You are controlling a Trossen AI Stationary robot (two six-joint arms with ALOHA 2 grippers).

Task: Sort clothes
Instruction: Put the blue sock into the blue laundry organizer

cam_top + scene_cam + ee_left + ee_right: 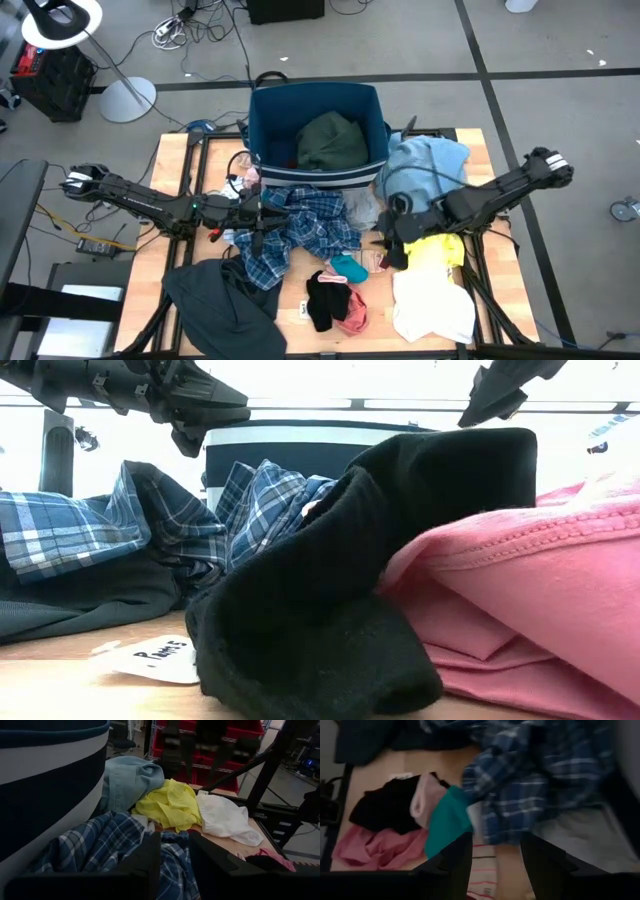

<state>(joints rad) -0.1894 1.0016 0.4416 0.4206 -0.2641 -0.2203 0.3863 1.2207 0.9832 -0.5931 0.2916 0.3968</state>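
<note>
A blue plaid shirt lies mid-table, its far edge against the navy bin, which holds a dark green garment. Light blue, yellow and white garments lie on the right. Dark grey, black, pink and teal pieces lie near the front. My left gripper is open just above the plaid shirt. My right gripper is open above the table, between the plaid shirt and the yellow garment.
A small striped piece lies on the wood under my right gripper. A white paper tag lies near the front edge. Bare wood shows at the far left of the table. Both arms hang raised in the low view.
</note>
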